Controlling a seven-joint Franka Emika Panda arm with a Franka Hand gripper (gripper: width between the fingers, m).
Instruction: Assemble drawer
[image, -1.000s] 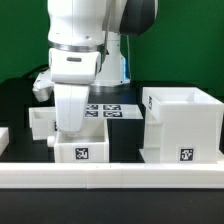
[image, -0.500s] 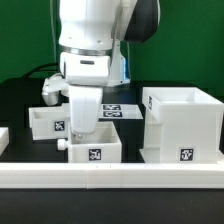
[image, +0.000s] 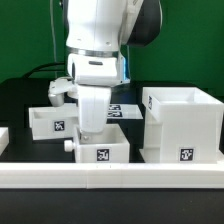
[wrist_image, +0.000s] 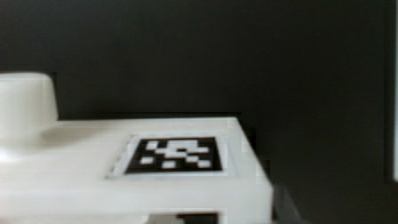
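A small white drawer box (image: 100, 150) with a marker tag on its front and a round knob (image: 68, 145) on its left side sits low on the black table. My gripper (image: 91, 130) reaches down into it and is shut on its wall; the fingertips are hidden. The large white open-topped drawer housing (image: 182, 125) stands just to the exterior view's right of it, with a small gap between. A second small white box (image: 52, 122) sits behind on the left. The wrist view shows the held box's tagged face (wrist_image: 178, 155) and knob (wrist_image: 22, 95).
The marker board (image: 113, 110) lies flat on the table behind the arm. A long white rail (image: 110, 177) runs along the front edge. A small white part (image: 3, 137) shows at the far left edge.
My gripper and the small drawer box have moved together to the exterior view's right, closer to the large housing. The second small box is now uncovered on the left.
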